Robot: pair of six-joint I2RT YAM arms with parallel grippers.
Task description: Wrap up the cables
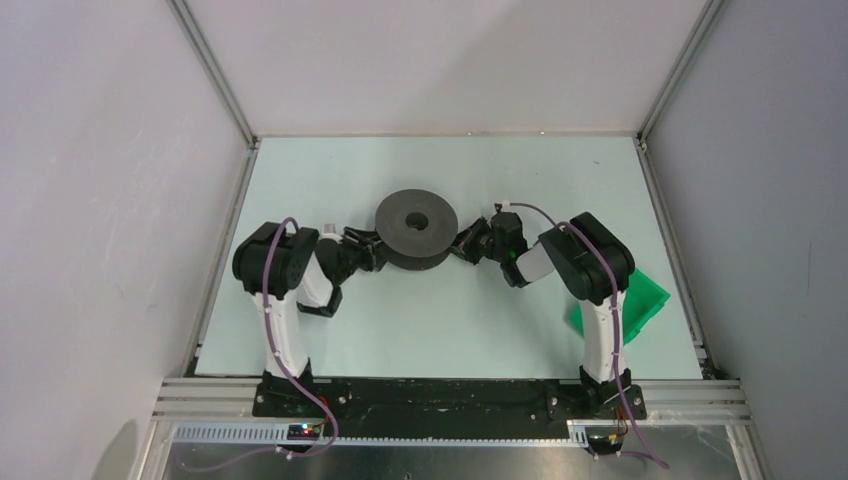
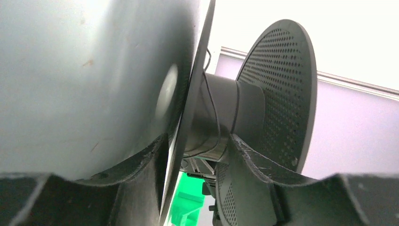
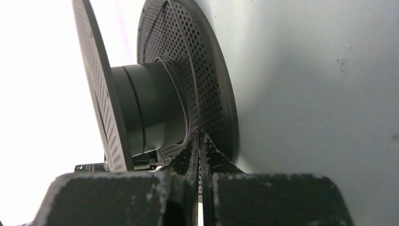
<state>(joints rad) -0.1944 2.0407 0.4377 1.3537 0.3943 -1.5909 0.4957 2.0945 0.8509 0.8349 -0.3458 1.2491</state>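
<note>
**Edges and room.** The bench [image 1: 430,330] is pale green and walled at 9, 12 and 3 o'clock, with frame posts at both far corners. The spool [image 1: 416,228] lies flat at bench centre, bore upward, well apart from every edge. Open surface runs from it to the 12 o'clock wall, and at 6 o'clock back to the arm bases. Both arms are folded low, elbows out toward 9 and 3 o'clock, each near its own side edge. A green object [image 1: 650,295] lies inside the bench edge at 4 o'clock, partly under the right arm.

**Left fingers** [image 2: 136,167]. They are at the spool's 8 o'clock, spread apart and not clamped. One lies on the bench side of the thin lower flange and the other has its tip at the hub. The flange edge stands loose in the gap.

**Right fingers** [image 3: 214,160]. They are at the spool's 4 o'clock, pressed together tip to tip. They sit in the groove, close to the perforated flange nearest the bench. Whether a strand is pinched between them cannot be told.

**Cable** [image 2: 215,110]. It is a hair-fine dark strand on the spool's hub, made out with certainty in both wrist views. It crosses the hub in a loose, bowed loop, standing off the surface rather than lying snug. It rises past the lower flange rim. From overhead it is too thin to discern.
</note>
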